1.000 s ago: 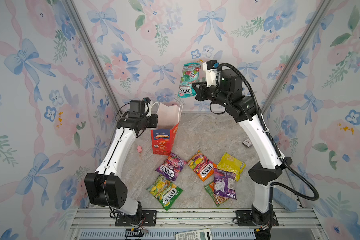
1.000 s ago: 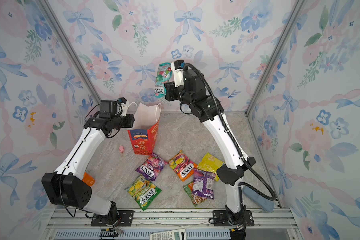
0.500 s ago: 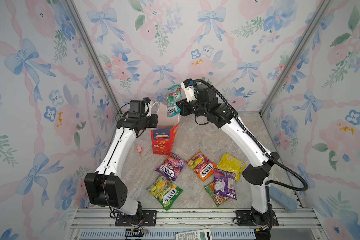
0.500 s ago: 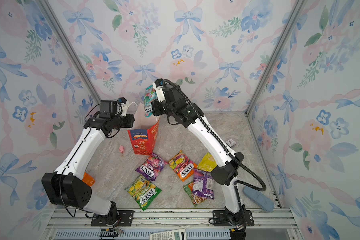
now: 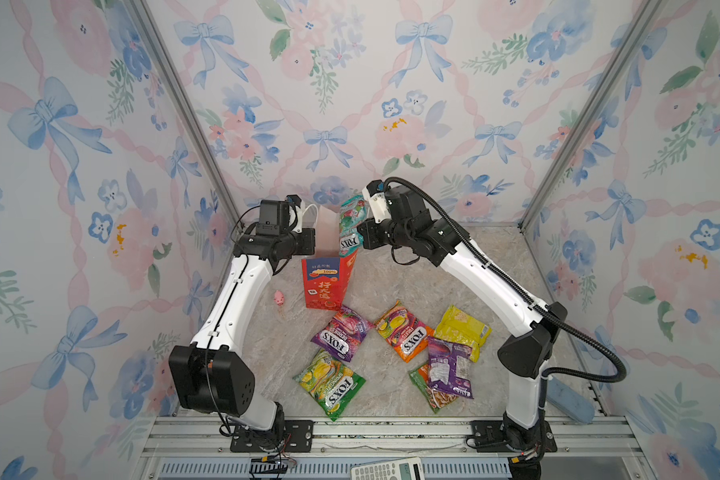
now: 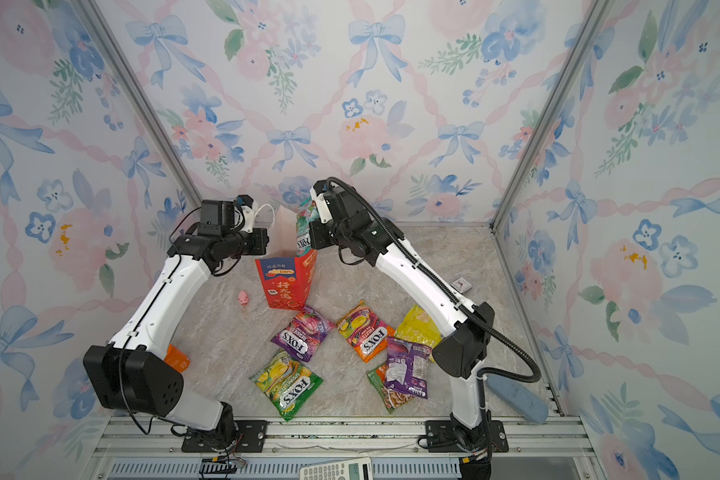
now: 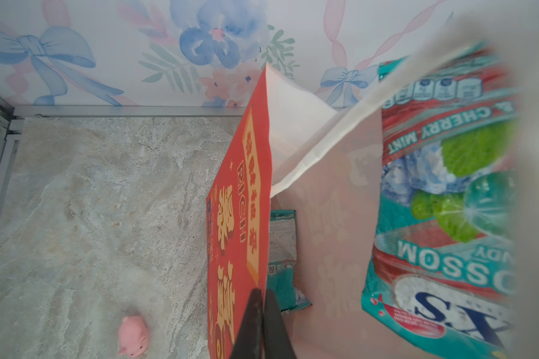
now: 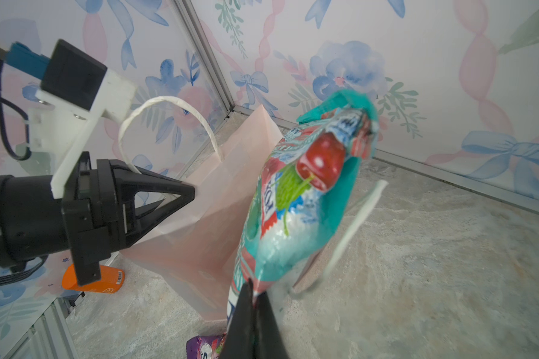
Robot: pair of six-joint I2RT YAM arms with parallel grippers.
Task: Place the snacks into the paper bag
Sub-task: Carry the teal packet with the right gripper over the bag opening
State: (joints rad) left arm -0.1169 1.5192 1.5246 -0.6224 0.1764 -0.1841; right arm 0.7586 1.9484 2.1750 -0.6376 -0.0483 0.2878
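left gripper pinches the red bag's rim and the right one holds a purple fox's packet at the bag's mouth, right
Not quite: the right gripper holds the teal packet, not a purple one; the right wrist view shows it. The left gripper does pinch the rim of the paper bag.

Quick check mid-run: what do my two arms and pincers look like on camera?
Both the left arm and right arm have white links with black joint housings. A black corrugated hose loops along the right one; thinner black cables trail the left. The left pincer and right pincer are black, with fingers tapering to points.
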